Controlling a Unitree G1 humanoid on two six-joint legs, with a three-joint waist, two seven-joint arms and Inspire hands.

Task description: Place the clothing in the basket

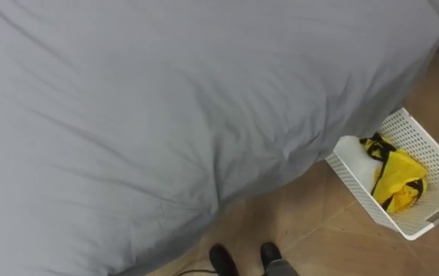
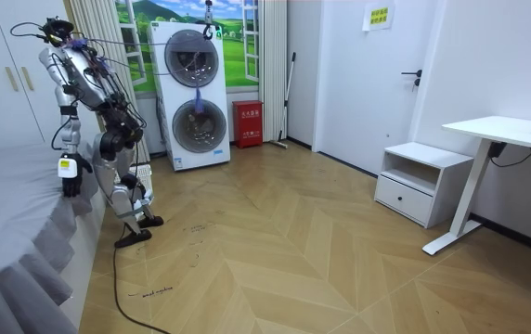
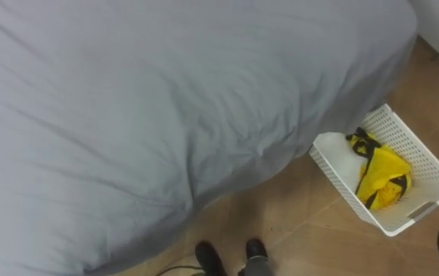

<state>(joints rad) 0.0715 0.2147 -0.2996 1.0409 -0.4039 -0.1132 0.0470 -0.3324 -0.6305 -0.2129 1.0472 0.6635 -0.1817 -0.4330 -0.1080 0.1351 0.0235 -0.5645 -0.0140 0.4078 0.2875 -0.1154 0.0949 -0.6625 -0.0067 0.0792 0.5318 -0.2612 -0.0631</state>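
1. A yellow garment (image 1: 397, 178) is seen lying inside the basket (image 1: 355, 186), beside something white (image 1: 350, 150).
2. The basket is set on the floor (image 1: 335, 245), just beside the bed's corner, to the robot's right.
3. On the bed (image 1: 127, 115), nothing but a rumpled grey cover is seen.
4. In the room view, the left hand (image 2: 71, 176) is hung at the bed's edge. Whether it is open or has hold of anything cannot be told.
5. The dropping-in step is judged finished for this garment. The next move calls for the bed to be searched for further clothes.
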